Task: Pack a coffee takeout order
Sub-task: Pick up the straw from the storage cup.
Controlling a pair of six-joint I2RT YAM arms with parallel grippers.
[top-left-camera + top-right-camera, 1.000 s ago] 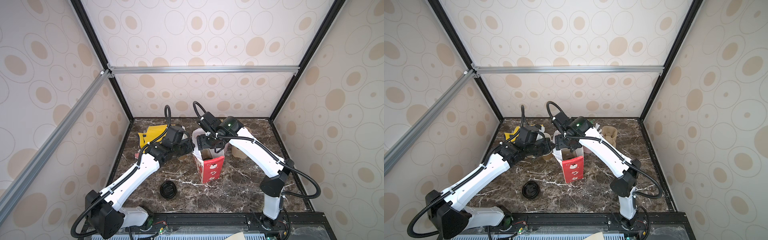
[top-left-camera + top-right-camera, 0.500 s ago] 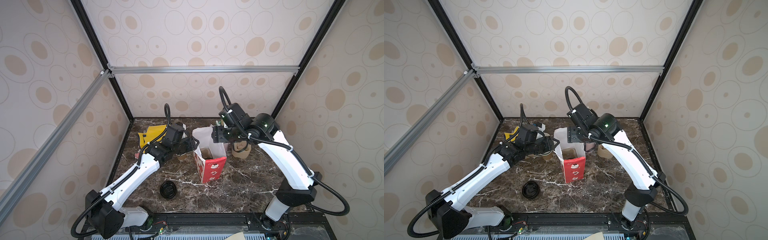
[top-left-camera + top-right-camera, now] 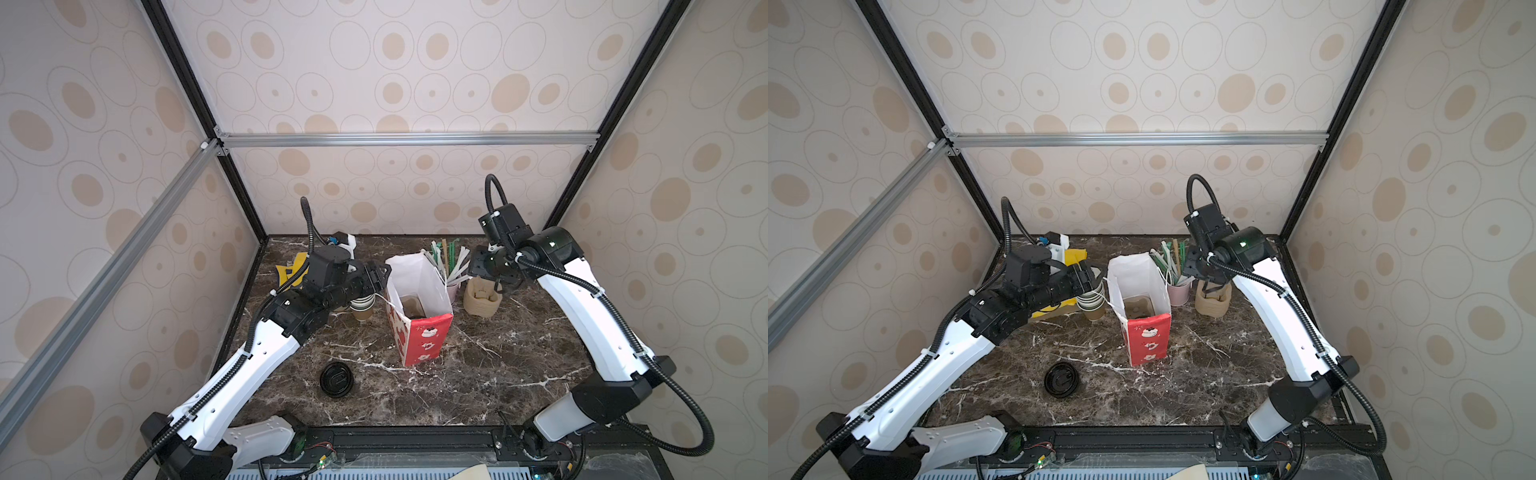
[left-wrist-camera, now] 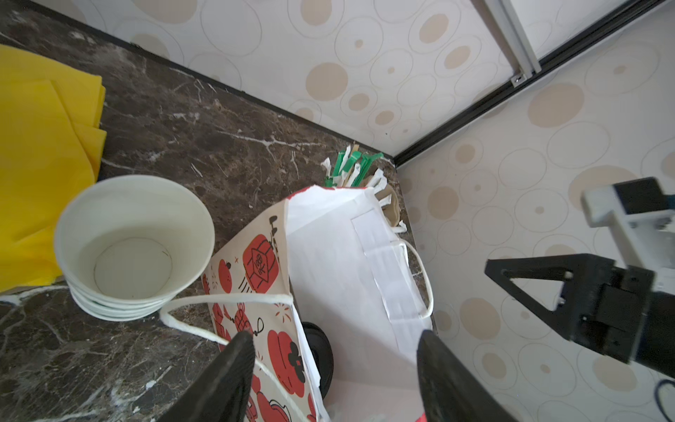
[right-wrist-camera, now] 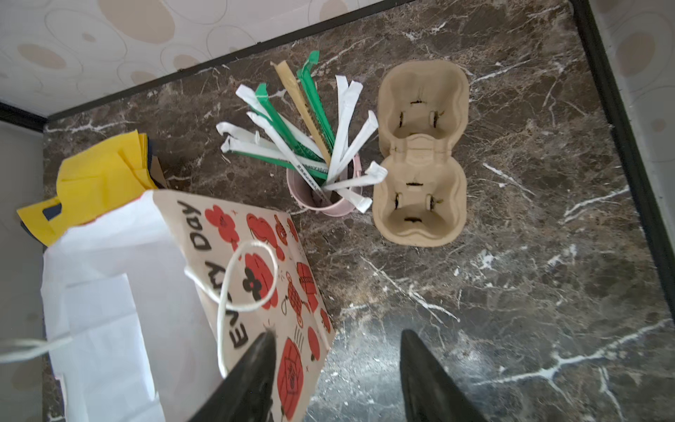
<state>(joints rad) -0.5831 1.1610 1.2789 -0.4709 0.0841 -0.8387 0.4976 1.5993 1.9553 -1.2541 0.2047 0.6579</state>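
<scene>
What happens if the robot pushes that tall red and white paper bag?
The paper bag would probably tip or slide, since it stands tall, narrow and open. Its thin walls look floppy, so they would likely buckle if squeezed.

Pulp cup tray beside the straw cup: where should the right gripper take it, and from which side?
The pulp cup tray lies flat, wells up, with the pink straw cup crowding one long side, so probably come from above and pinch the raised bridge between the two wells.

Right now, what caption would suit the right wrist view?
Open right gripper over marble table: pulp cup tray, pink cup of wrapped straws, printed paper bag.
</scene>
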